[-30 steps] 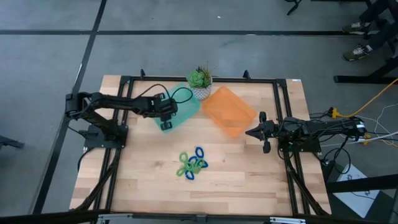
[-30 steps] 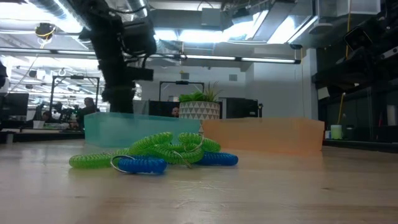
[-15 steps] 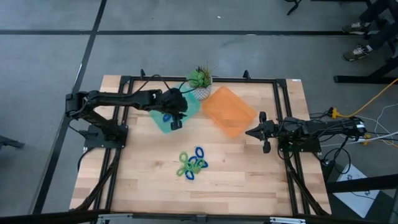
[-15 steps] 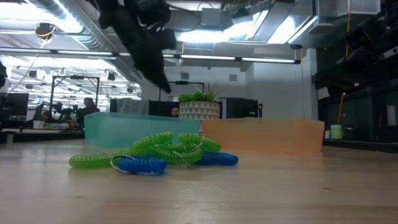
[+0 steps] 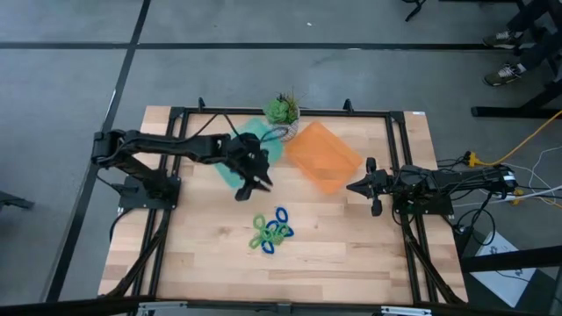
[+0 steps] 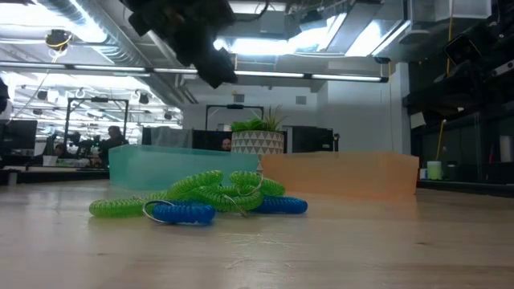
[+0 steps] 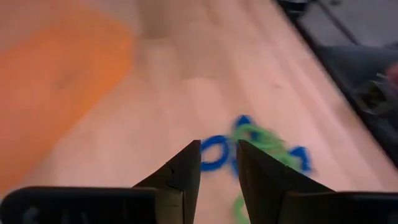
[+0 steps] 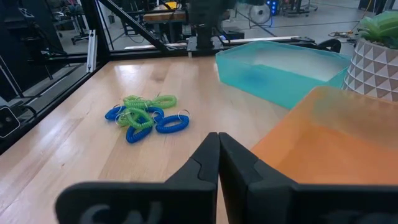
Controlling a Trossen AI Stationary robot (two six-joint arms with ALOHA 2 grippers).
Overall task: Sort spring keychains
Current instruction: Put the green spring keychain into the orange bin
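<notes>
In the high view we see the left gripper (image 5: 254, 186) just left of frame centre, off the lower edge of the teal tray (image 5: 263, 143) and pointing down-right, its fingers a little apart with nothing between them. The keychains (image 5: 271, 231) lie in one tangled heap of blue and green coils below it, lower centre of the frame, near but not touching. The heap stretches roughly from upper right to lower left. The right gripper (image 5: 370, 187) waits at the right, beside the orange tray (image 5: 325, 156), and sits farther from the heap than the left one. Bare wood surrounds the heap on every side, so we judge the approach free. The plant (image 5: 283, 111) stands at the top, behind the trays. In the low view the left gripper (image 6: 207, 56) hangs high at upper left, well above the heap (image 6: 205, 197), which rests on the table in front of both trays. In the left wrist view the fingers (image 7: 186, 174) stand slightly parted and empty, with a blue loop (image 7: 216, 154) showing through the gap between them. In the right wrist view the right gripper (image 8: 219, 144) has its fingers pressed together, the heap (image 8: 147, 115) well off at middle left.
</notes>
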